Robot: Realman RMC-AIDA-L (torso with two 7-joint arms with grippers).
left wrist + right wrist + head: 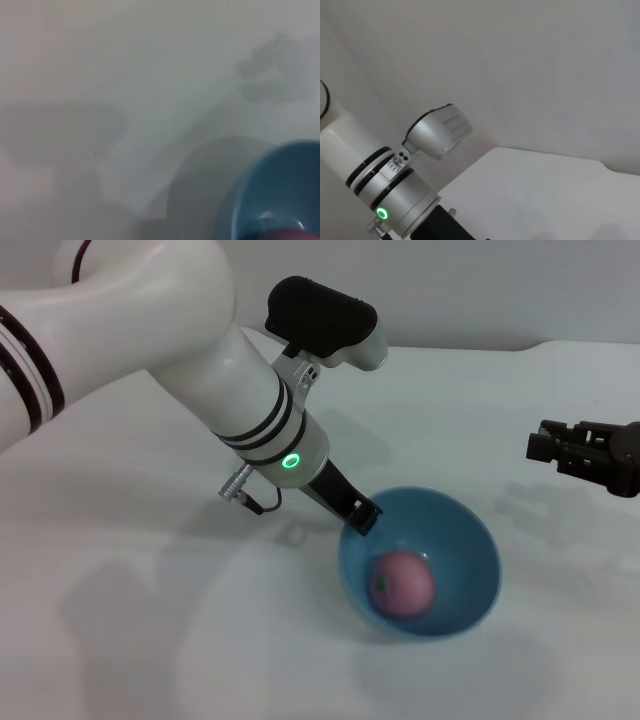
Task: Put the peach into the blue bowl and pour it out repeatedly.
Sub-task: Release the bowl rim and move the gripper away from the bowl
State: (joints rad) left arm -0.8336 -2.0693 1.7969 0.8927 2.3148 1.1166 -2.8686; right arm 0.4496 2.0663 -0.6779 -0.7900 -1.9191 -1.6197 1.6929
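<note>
Peach [402,583] in the blue bowl [470,540] shows clearly only from the head, left claw [360,516] pinching its rim.

Plain white matte table [150,570], smooth top, w/ soft grey shadows on it. Round, deep, glossy light-blue bowl [470,540] near the front, right of centre, tilted; can't tell if it rests on the top. Nothing else lies directly on the table.

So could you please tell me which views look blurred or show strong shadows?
Left wrist view: soft focus, the glossy light-blue bowl smeared, grey shadows on the white table. Head view: sharp, faint shadows by the bowl. Right wrist view: crisp.
</note>
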